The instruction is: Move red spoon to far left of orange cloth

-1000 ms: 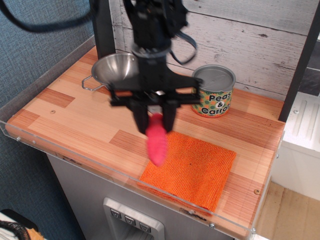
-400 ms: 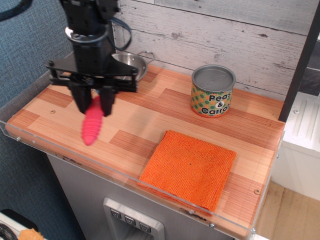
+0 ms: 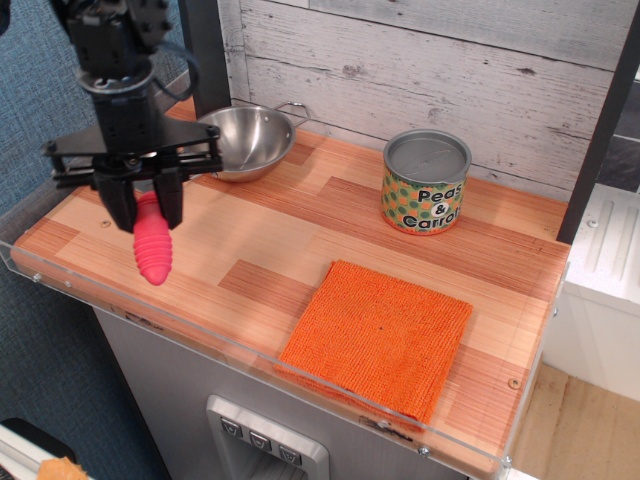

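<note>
My gripper (image 3: 146,212) is shut on the red spoon (image 3: 153,245) and holds it near the left end of the wooden counter. The ribbed pinkish-red handle hangs down from the fingers, its tip over the front left part of the counter. The spoon's metal bowl is hidden inside the gripper. The orange cloth (image 3: 380,335) lies flat at the front right of the counter, well to the right of the gripper and spoon.
A steel bowl-shaped pot (image 3: 245,140) stands at the back left, just behind the gripper. A "Peas & Carrots" can (image 3: 425,182) stands behind the cloth. A clear plastic rim (image 3: 200,335) runs along the counter's front and left edges. A plank wall stands behind.
My gripper has carried the spoon leftward, from the cloth's left edge across the counter to its left end. The pot, partly hidden at first, now shows more clearly. Cloth and can have not moved.
</note>
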You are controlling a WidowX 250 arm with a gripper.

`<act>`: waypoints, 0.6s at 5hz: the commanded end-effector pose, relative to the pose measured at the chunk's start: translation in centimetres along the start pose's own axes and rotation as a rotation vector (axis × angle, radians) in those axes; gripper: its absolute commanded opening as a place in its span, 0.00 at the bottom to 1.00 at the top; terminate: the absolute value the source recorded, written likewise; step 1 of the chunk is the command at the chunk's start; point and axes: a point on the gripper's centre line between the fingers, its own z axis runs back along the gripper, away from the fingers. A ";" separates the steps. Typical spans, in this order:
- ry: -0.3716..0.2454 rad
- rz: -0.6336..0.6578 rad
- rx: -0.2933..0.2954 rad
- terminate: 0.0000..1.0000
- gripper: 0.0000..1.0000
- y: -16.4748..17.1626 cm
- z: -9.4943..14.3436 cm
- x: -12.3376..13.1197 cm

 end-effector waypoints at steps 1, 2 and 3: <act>-0.049 0.153 -0.003 0.00 0.00 1.3 -1.0 2.8; -0.028 0.228 -0.020 0.00 0.00 1.3 -2.8 3.3; -0.019 0.268 0.006 0.00 0.00 0.7 -4.6 3.3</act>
